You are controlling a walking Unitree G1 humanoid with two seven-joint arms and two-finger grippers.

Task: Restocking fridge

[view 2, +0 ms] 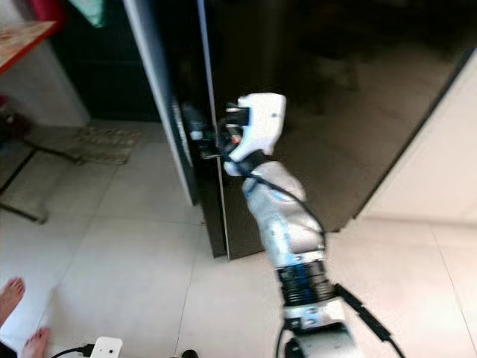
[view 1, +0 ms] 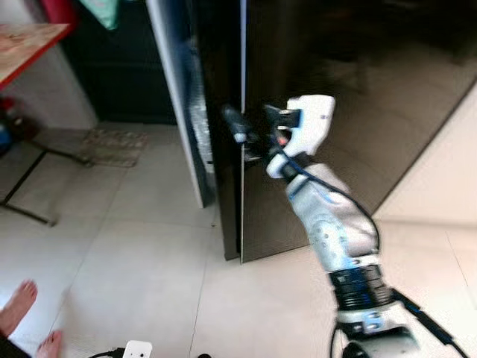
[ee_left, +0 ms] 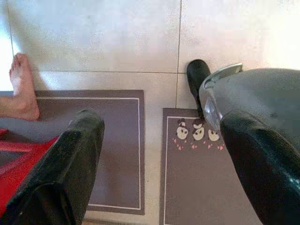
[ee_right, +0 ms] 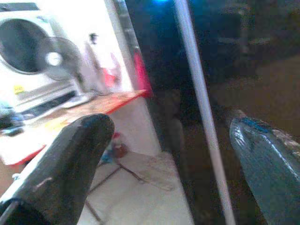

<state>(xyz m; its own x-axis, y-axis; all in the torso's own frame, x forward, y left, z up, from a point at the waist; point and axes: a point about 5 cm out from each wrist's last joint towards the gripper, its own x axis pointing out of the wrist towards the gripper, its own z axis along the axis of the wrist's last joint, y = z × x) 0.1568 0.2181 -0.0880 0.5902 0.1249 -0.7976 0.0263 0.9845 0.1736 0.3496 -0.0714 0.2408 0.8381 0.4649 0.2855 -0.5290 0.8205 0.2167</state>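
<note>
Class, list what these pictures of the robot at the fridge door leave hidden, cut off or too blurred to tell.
- Fridge interior: hidden in both eye views by the dark fridge door.
- Person: cut off by the frame edge; a bare foot shows in the left wrist view.
- Items to restock: cannot be made out.

We see the fridge as a tall, glossy black cabinet standing on pale floor tiles. Its door stands slightly ajar, a narrow gap showing along its left edge, where a thin pale strip runs vertically down it.
</note>
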